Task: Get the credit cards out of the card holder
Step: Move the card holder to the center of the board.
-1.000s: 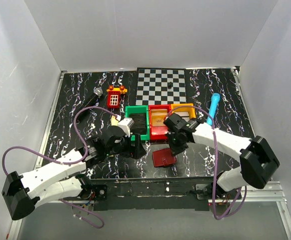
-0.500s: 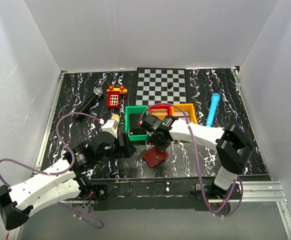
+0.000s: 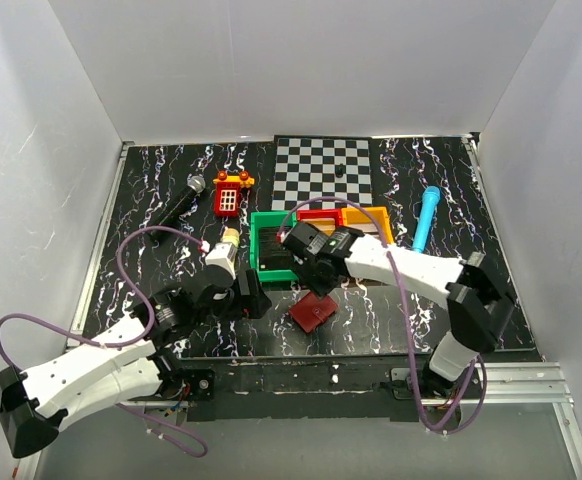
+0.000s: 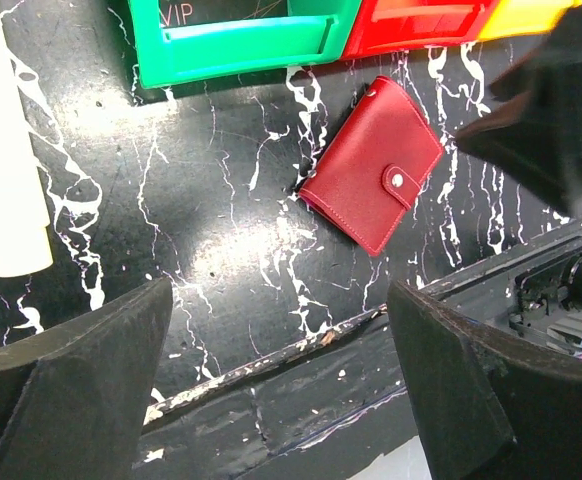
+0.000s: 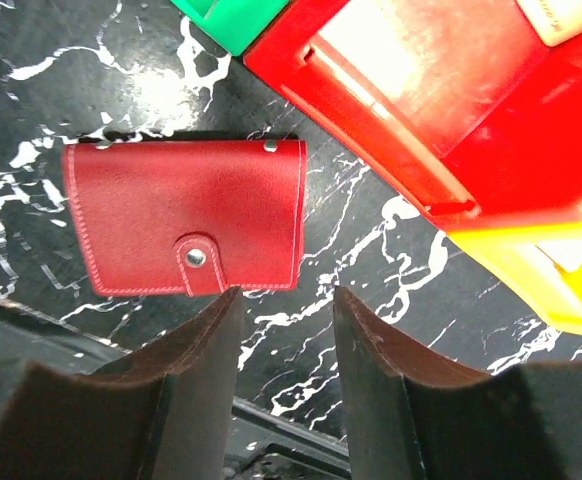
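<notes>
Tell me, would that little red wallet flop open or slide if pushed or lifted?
The card holder is snapped shut by its tab, so it would probably stay closed and lift as one fairly stiff slab. It lies flat on the table, so it should slide rather than roll or tip. Its smooth face may be slippery.

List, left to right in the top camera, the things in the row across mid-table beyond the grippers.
Black handheld microphone → red-and-yellow toy block → green plastic bin → red plastic bin → yellow plastic bin → blue cylindrical tube.
</notes>
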Available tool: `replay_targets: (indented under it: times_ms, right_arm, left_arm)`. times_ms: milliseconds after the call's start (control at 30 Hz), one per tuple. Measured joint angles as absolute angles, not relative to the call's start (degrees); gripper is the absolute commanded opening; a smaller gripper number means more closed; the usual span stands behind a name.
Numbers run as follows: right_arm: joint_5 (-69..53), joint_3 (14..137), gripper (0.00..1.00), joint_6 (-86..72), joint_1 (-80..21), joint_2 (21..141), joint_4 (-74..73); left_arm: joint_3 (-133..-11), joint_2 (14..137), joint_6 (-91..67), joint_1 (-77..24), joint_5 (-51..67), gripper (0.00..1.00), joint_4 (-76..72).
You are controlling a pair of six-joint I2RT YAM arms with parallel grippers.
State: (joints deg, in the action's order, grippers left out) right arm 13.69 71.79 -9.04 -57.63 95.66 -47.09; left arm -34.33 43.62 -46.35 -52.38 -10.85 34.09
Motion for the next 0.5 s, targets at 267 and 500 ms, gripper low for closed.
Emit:
replay_targets:
  times_ms: [267, 500]
  right_arm:
    - [12.21, 58.67, 0.48, -22.35, -56.42, 74.74, -41.01]
    - [5.43, 35.75, 0.54, -40.10, -52.38, 63.48, -30.09]
  left_arm:
    - [-34.48, 49.39, -43.57, -52.38, -8.88, 0.85, 30.72]
    - [-35.94, 60.84, -41.71, -52.47, -5.89, 0.83, 25.23]
